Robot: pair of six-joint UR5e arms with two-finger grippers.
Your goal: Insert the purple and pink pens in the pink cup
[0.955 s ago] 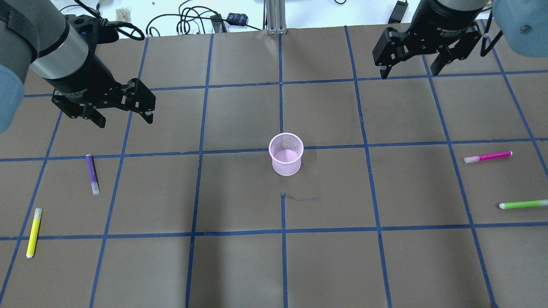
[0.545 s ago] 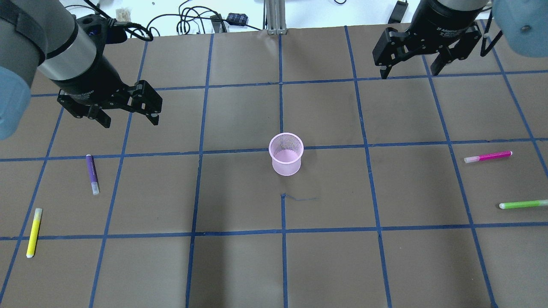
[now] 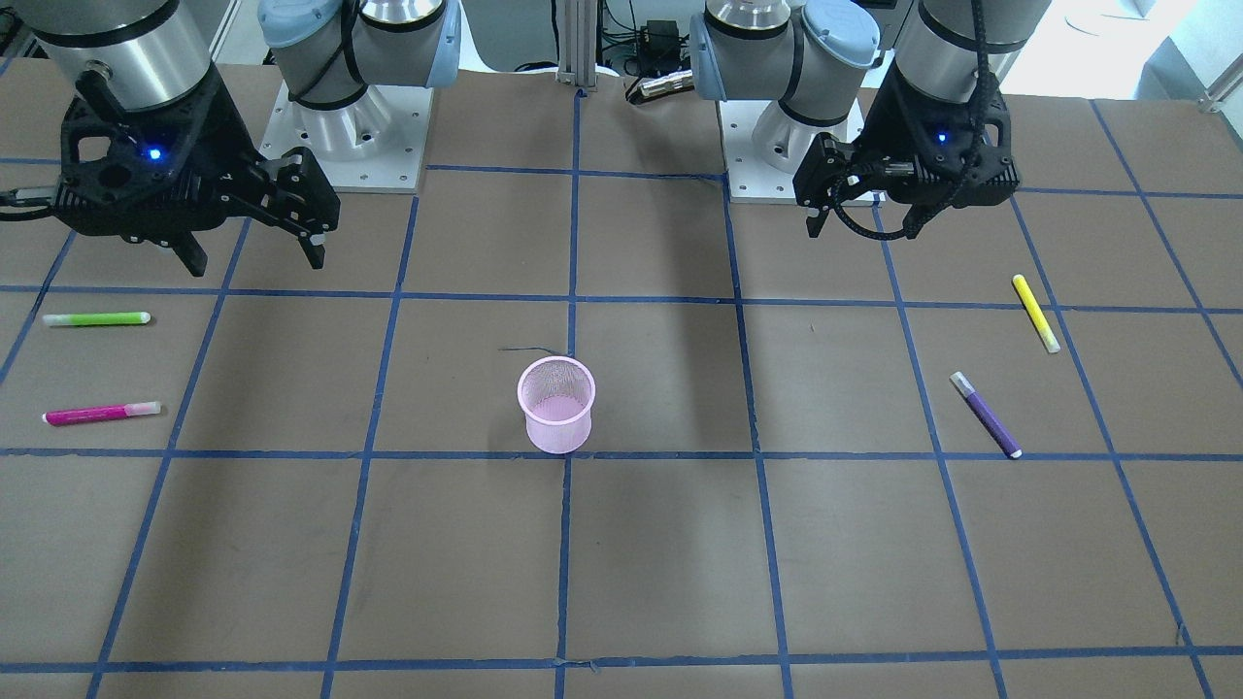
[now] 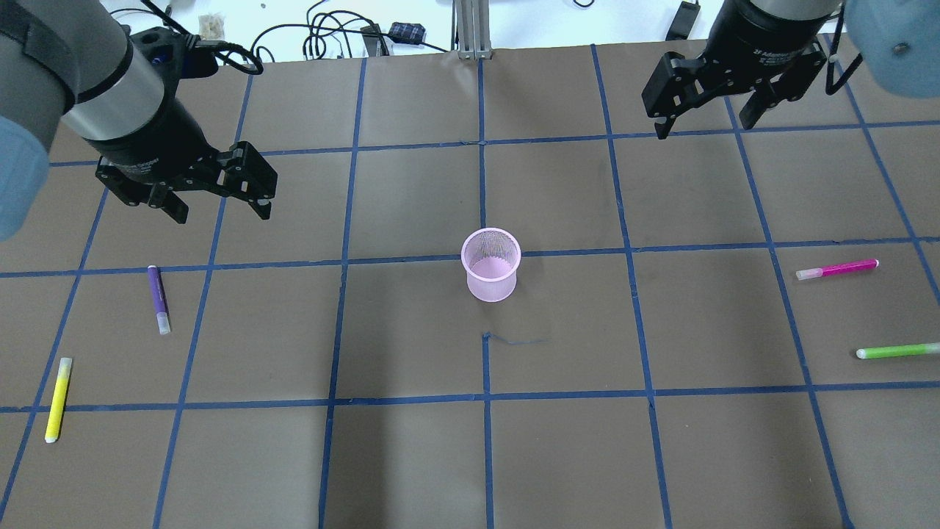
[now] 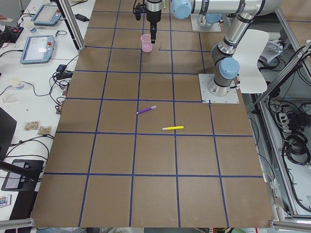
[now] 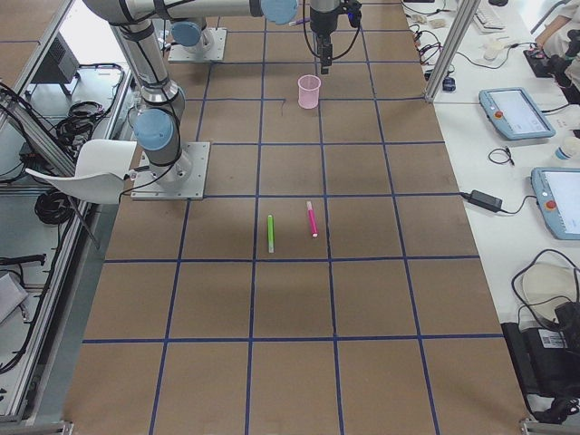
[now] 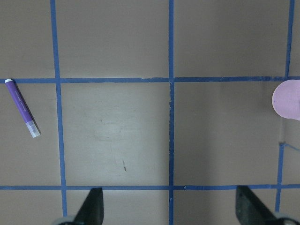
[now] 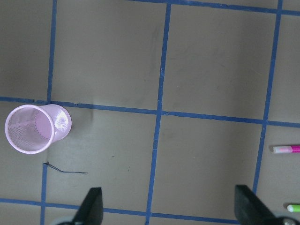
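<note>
The pink mesh cup (image 4: 490,264) stands upright and empty at the table's middle. The purple pen (image 4: 158,299) lies flat on the left side, and it also shows in the left wrist view (image 7: 21,107). The pink pen (image 4: 837,269) lies flat on the right side, at the right edge of the right wrist view (image 8: 287,149). My left gripper (image 4: 220,209) is open and empty, high above the table, behind and to the right of the purple pen. My right gripper (image 4: 705,126) is open and empty, high near the back right, far behind the pink pen.
A yellow pen (image 4: 58,399) lies at the front left, near the table's left edge. A green pen (image 4: 897,351) lies at the right edge, in front of the pink pen. Cables (image 4: 330,33) lie beyond the table's back edge. The arm bases (image 3: 350,146) stand at the robot's side.
My left gripper has moved a little to the right and forward, still open. My right gripper has hardly moved. The pens and cup have not moved.
</note>
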